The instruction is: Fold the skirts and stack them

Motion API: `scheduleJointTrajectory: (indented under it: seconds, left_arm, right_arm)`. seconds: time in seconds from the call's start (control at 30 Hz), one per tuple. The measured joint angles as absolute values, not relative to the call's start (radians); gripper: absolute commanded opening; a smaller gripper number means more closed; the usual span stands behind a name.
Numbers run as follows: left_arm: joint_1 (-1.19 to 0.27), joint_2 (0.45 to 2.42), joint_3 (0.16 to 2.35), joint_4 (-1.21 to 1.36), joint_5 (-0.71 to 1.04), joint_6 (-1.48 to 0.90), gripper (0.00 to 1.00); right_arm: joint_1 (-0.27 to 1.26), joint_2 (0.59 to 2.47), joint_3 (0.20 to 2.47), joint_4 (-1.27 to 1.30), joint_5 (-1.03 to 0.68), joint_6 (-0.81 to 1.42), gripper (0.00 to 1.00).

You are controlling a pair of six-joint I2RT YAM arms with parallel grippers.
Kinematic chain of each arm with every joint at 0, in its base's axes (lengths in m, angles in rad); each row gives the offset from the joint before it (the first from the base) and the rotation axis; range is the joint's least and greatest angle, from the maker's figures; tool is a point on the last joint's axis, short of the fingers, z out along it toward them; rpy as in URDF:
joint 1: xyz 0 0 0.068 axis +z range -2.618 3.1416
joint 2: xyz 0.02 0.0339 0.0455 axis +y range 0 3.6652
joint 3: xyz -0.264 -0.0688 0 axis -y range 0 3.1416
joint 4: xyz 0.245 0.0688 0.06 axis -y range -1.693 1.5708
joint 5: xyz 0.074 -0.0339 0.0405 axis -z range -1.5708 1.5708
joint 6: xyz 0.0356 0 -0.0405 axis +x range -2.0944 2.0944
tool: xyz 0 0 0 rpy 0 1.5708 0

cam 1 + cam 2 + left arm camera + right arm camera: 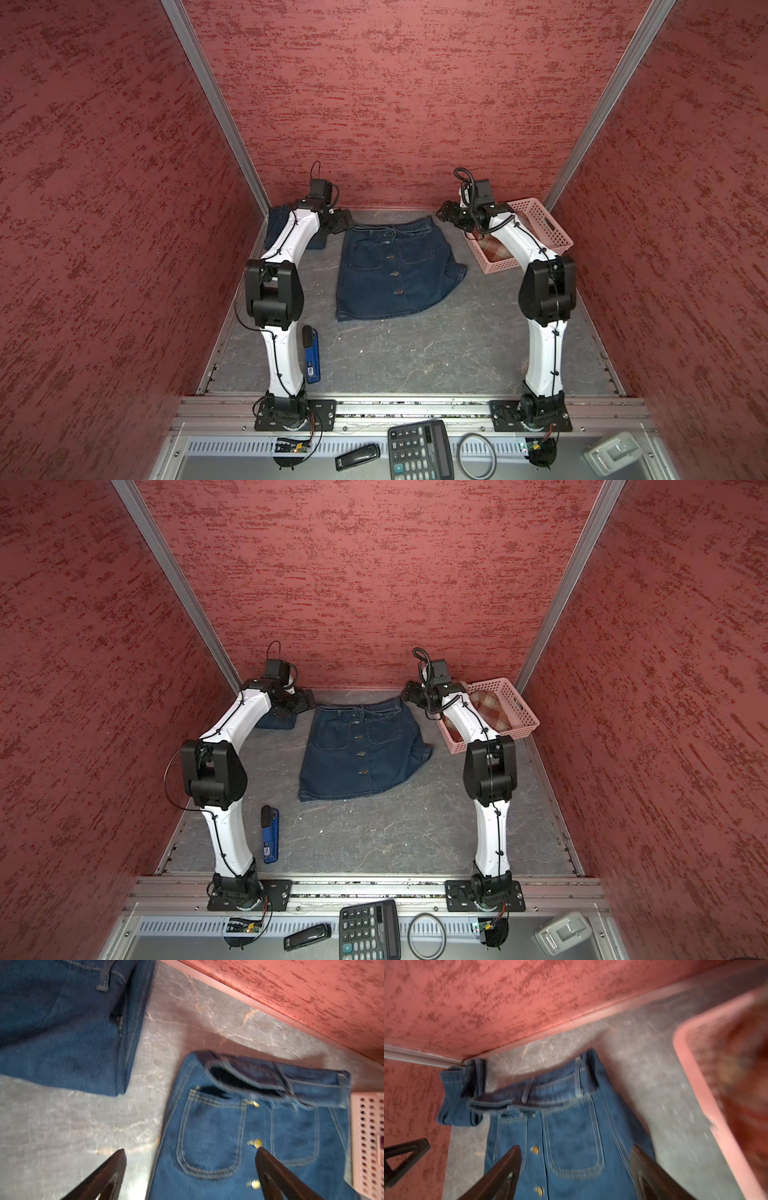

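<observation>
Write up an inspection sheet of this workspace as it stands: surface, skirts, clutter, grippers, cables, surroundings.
Surface: grey marbled tabletop, scuffed.
Job's things: buttoned denim skirt spread flat mid-table; second denim skirt folded in the far left corner; plaid skirt inside the pink basket.
Clutter: blue-and-black device beside the left arm; calculator and grey box on the front shelf.
Grippers: left gripper open, empty; right gripper open, empty; both near the spread skirt's waistband.
Cables: black cable loops off the left elbow; coiled lead at the right wrist.
Surroundings: red textured walls on three sides.
</observation>
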State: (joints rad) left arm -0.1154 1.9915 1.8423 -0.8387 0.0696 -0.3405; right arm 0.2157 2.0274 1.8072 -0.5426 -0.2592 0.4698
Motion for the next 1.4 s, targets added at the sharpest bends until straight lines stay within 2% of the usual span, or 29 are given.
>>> scheduleJointTrajectory:
  seconds: [0.2,0.47,0.8,1.1,1.4]
  left_arm:
    - [-0.207,1.864,1.671,-0.793,0.031,-0.323,1.0]
    - [-0.279,1.979,1.613,-0.758,0.016,-0.303,1.0]
    - [-0.377,2.035,1.549,-0.731,0.03,-0.303,1.0]
    - [-0.376,2.014,1.416,-0.708,0.025,-0.309,1.0]
    - [-0.376,1.997,1.391,-0.69,0.028,-0.31,1.0]
  right_arm:
    - [0.249,1.669,1.386,-0.411,-0.192,0.484,0.75]
    - [0.358,1.518,1.002,-0.267,-0.098,0.57,0.72]
    - [0.357,1.492,0.863,-0.179,-0.074,0.687,0.66]
    - [0.331,1.48,0.738,-0.028,-0.07,0.821,0.53]
    - [0.302,1.528,0.699,0.149,-0.054,0.926,0.44]
